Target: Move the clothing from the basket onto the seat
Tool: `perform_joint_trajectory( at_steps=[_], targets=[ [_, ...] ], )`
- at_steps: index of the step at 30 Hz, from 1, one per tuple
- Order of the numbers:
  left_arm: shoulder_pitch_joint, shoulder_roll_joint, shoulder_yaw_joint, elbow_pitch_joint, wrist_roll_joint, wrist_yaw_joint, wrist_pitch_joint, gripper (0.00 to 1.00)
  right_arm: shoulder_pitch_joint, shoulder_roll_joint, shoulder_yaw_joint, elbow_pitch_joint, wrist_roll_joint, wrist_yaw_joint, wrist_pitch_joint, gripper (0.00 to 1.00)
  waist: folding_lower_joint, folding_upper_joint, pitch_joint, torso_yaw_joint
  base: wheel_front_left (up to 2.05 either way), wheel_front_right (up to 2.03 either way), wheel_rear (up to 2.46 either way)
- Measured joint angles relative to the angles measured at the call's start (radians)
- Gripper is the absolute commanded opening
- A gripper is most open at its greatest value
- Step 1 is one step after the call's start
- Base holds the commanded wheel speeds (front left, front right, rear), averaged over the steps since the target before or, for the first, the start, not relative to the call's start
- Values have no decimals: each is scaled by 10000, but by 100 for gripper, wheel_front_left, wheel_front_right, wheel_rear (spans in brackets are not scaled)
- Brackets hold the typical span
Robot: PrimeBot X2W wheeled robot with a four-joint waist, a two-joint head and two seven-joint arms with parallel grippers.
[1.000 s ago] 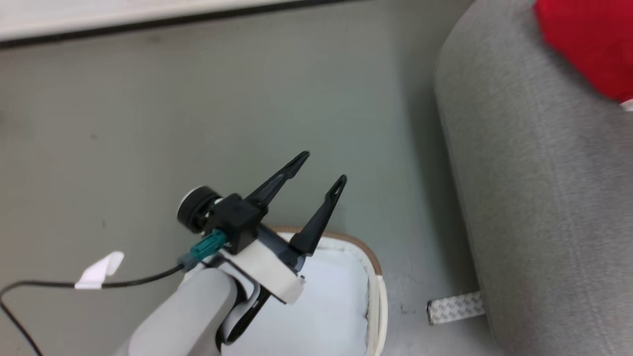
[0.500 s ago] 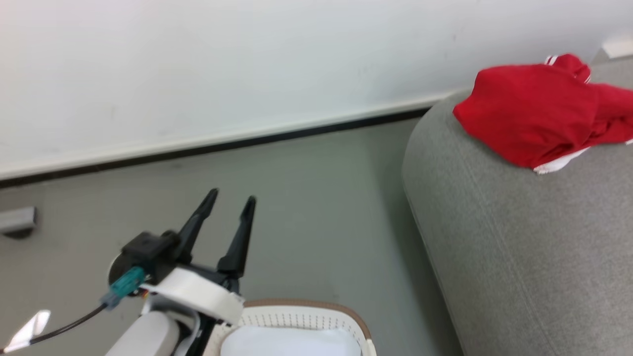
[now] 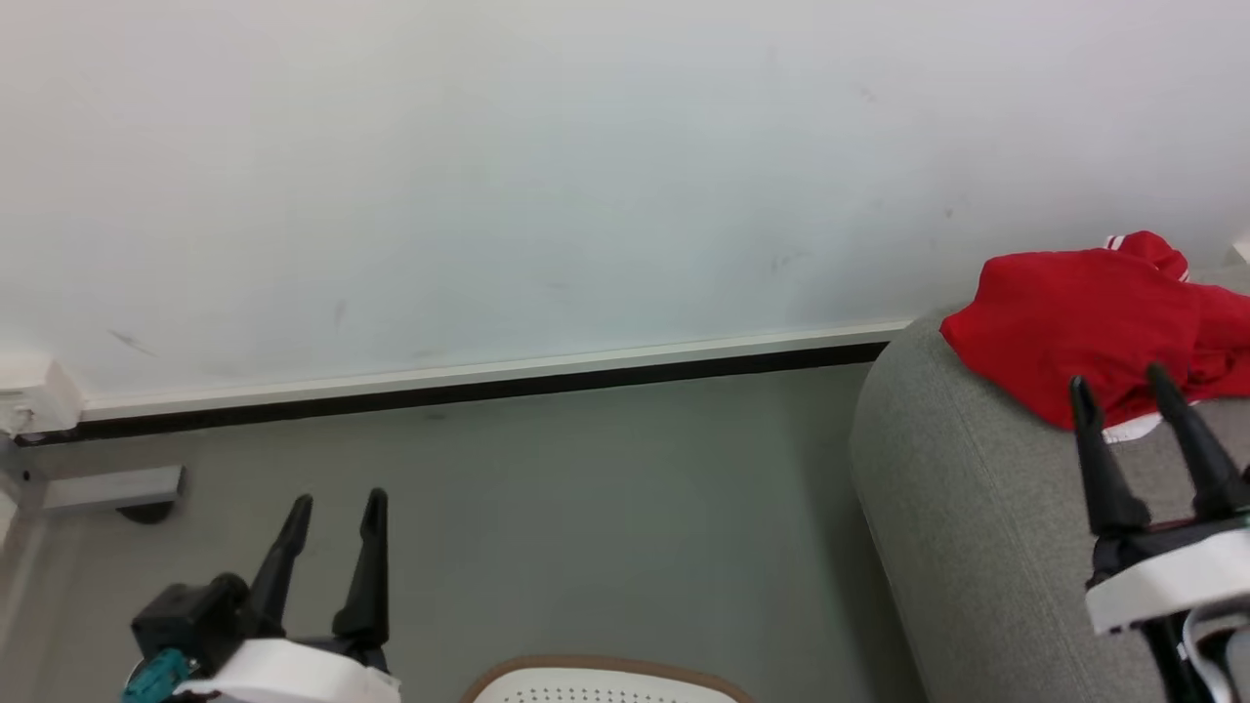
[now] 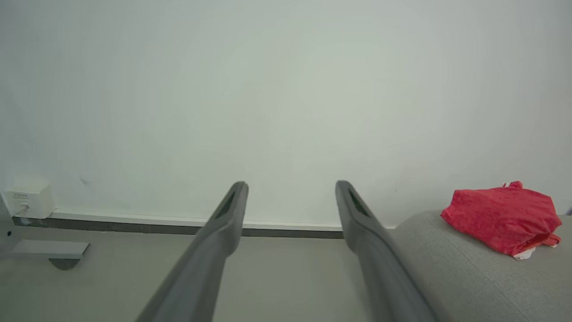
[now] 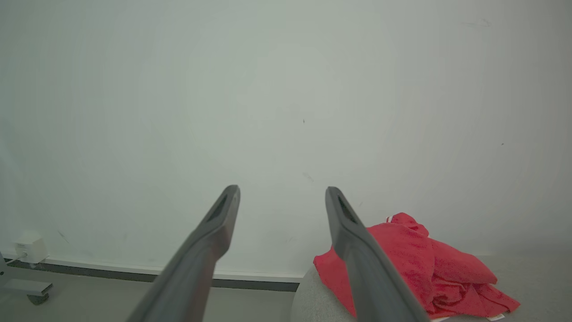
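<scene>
The red clothing (image 3: 1084, 322) lies crumpled on the far end of the grey seat (image 3: 977, 527), its white hem showing at the lower edge; it also lies on the seat in the left wrist view (image 4: 502, 219) and the right wrist view (image 5: 415, 273). The white basket (image 3: 605, 683) with its brown rim peeks in at the bottom edge. My left gripper (image 3: 337, 503) hovers open over the floor left of the basket, holding nothing. My right gripper (image 3: 1118, 381) is open above the seat, just in front of the clothing, fingers empty.
A white wall with a black baseboard (image 3: 469, 386) runs behind the grey floor (image 3: 586, 517). A grey bracket foot (image 3: 107, 488) and a small white box (image 4: 27, 197) sit at the far left by the wall.
The head camera has tilted up, so the wall takes more of the picture and the basket has slid to the bottom edge. My right gripper has come into view. The clothing stays on the seat.
</scene>
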Motion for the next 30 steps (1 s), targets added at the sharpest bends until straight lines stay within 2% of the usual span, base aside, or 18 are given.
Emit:
perform_joint_trajectory(
  at_steps=[6, 15, 30],
  targets=[
    [779, -426, 556, -27, 303, -40, 0, 100, 1617, 986, -25, -892, -234, -2, -219, 100, 1, 1, -268, 368, 0, 0, 0],
    [1476, -980, 1087, 40, 857, -424, 0, 100, 2729, 1822, 265, -1039, -537, 0, -556, 100, 2, 0, -454, 688, 0, 0, 0],
    [1493, -1542, 1442, 364, 1670, -1058, 0, 100, 2737, 2144, 408, -765, -1141, 0, -732, 100, 4, 0, -288, 796, 0, 0, 0]
  ],
)
